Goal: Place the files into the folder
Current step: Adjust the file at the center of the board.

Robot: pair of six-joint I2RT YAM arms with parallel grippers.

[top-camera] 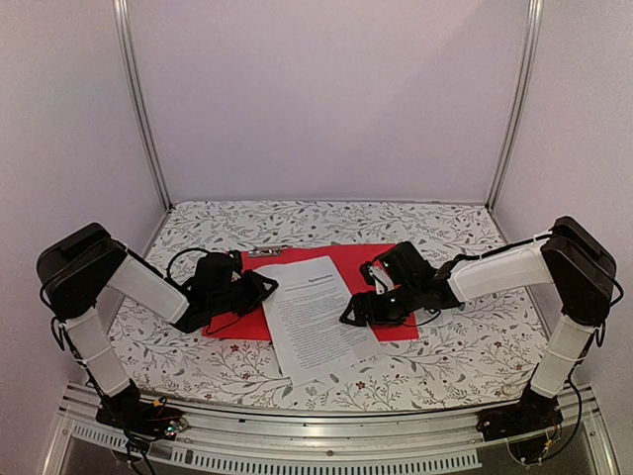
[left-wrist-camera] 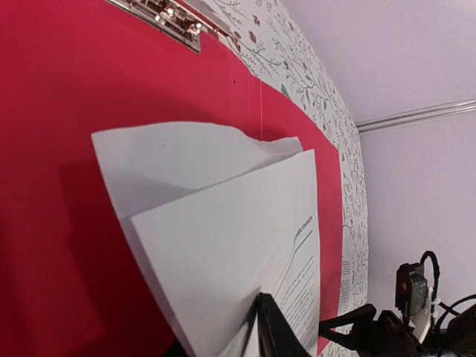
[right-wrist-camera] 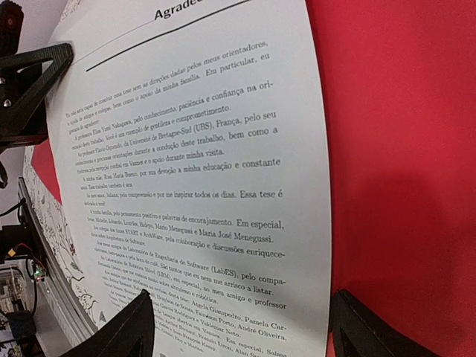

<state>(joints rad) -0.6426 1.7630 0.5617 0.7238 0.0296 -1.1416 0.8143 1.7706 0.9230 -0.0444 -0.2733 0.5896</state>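
Red plastic, flat and open on the floral table (top-camera: pixel 445 356), the folder (top-camera: pixel 351 259) shows a metal clip (left-wrist-camera: pixel 175 18) along its far edge. Across it, at a slant, we see the files (top-camera: pixel 312 317): thin white sheets dense with small black print under a bold heading, their near end overhanging the folder onto the table. From the left wrist view two sheets fan apart, one edge wavy. The left gripper (top-camera: pixel 259 287) sits at the sheets' left edge; we cannot tell whether it pinches them. The right gripper (top-camera: pixel 361 294) has its fingers spread wide, straddling the sheets' right edge above the folder.
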